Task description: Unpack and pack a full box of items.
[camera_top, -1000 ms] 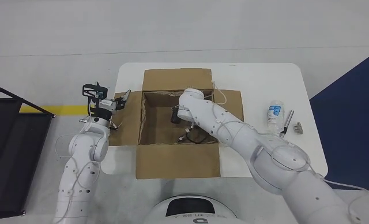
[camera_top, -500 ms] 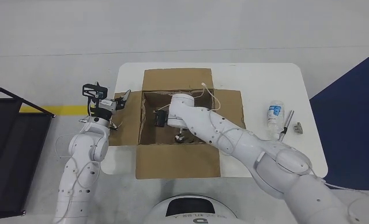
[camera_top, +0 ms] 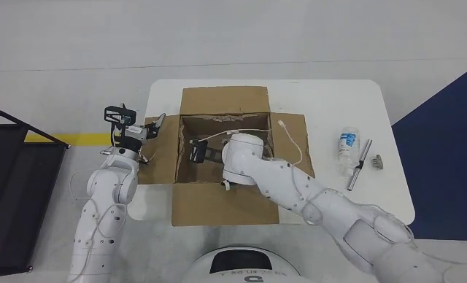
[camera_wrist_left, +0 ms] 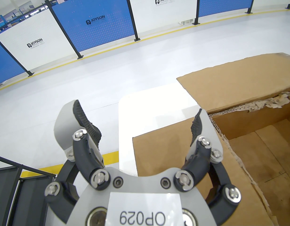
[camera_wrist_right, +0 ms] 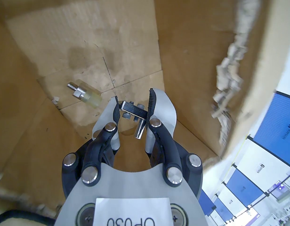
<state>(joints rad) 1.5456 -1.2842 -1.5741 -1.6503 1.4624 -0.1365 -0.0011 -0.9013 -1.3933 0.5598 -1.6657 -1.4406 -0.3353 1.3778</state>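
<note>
An open cardboard box (camera_top: 222,101) sits mid-table with its flaps spread flat. My right arm goes down into it, and the right gripper (camera_top: 197,153) is near the box's middle. In the right wrist view the right gripper (camera_wrist_right: 133,99) is shut on a small metal bracket (camera_wrist_right: 133,112) with bolts and a shiny pin, just above the box floor (camera_wrist_right: 88,48). A bolt with a pale translucent cylinder (camera_wrist_right: 85,93) lies on that floor beside it. My left gripper (camera_top: 157,125) hovers over the left flap, and the left gripper (camera_wrist_left: 138,109) is open with nothing in it.
A water bottle (camera_top: 346,144), a metal rod (camera_top: 360,165) and a small grey part (camera_top: 376,161) lie on the table right of the box. A black rack (camera_top: 22,181) stands beyond the table's left edge. The box's torn inner edge (camera_wrist_right: 229,76) is close to the right gripper.
My right arm has swung leftward inside the box, carrying its gripper up from near the box's front side to about the middle. The left arm has not moved.
</note>
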